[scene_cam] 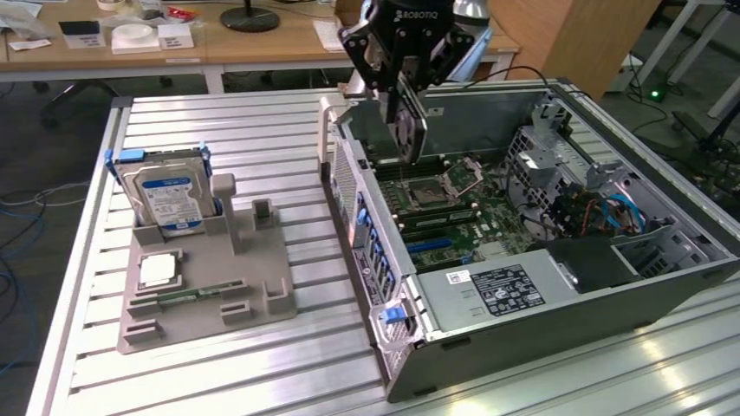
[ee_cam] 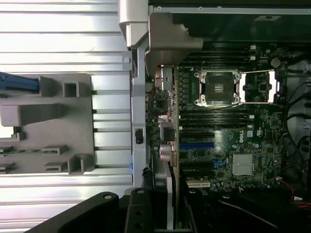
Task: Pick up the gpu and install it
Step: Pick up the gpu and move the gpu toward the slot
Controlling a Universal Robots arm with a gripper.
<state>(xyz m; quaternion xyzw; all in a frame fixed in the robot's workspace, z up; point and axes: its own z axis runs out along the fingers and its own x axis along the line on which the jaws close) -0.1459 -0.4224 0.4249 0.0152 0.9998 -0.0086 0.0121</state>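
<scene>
On a slotted aluminium table [scene_cam: 231,373] an open computer case [scene_cam: 543,342] is laid; over its motherboard [scene_cam: 463,227] the gpu [scene_cam: 399,139] is held upright, clamped in the gripper [scene_cam: 401,91]. Installation is judged under way; the card's edge must be lined up squarely with its slot

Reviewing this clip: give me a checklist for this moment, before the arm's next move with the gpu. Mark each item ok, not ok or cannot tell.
1. Grip on the gpu: ok. The pincer is shut on it and the card hangs upright.
2. Case open: ok. The board is exposed.
3. Card position: ok. It is held over the open case and is not yet seated.
4. Card edge lined up with a slot: cannot tell.
5. Cables away from the card: ok. They lie toward the exterior view's right, apart from it.
6. Hard drive out of the way: ok. It stands upright in its stand outside the case.
</scene>
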